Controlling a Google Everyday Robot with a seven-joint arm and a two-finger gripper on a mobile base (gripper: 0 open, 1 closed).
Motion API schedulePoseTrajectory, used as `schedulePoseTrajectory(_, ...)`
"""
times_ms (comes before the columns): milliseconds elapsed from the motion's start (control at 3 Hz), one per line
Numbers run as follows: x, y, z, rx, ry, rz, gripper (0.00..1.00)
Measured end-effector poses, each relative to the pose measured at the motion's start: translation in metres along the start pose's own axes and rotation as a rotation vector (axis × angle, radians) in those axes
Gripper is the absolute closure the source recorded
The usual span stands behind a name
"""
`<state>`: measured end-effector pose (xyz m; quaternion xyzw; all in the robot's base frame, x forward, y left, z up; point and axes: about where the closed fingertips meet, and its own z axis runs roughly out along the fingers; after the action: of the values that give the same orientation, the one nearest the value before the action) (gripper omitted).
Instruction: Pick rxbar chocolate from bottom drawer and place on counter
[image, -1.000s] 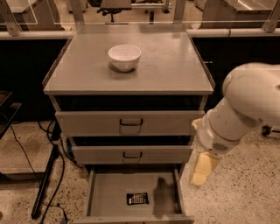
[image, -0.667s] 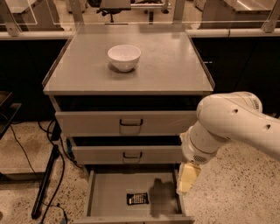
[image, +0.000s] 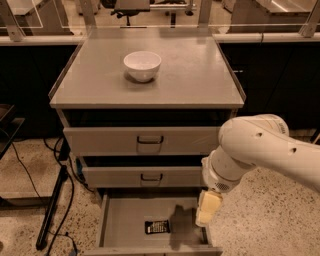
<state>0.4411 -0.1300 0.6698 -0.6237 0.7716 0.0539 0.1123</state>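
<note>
The rxbar chocolate (image: 157, 227) lies flat in the open bottom drawer (image: 120, 227), near its front middle, black wrapper up. My gripper (image: 207, 209) hangs from the white arm over the drawer's right side, to the right of the bar and above it, not touching it. It casts a shadow on the drawer floor beside the bar. The counter (image: 200, 75) is the cabinet's grey top, with a white bowl (image: 142, 65) standing on it left of centre.
Two upper drawers with dark handles (image: 150, 140) sit partly pulled out above the bottom drawer. A black stand leg (image: 52, 210) and cables lie on the speckled floor to the left. Dark cabinets flank the unit.
The arm has swung left and down, bringing the gripper from beside the cabinet's right edge to over the right side of the open bottom drawer. The bar has not moved.
</note>
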Motion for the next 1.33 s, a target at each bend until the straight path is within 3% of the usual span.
schedulePoseTrajectory(667,-0.011,-0.018,0.089,-0.03,0.006,-0.017,0.0)
schedulePoseTrajectory(1000,-0.01,-0.016,0.093,-0.037,0.007,-0.012,0.0)
schedulePoseTrajectory(1333,-0.001,-0.014,0.127,-0.059,0.019,-0.002,0.0)
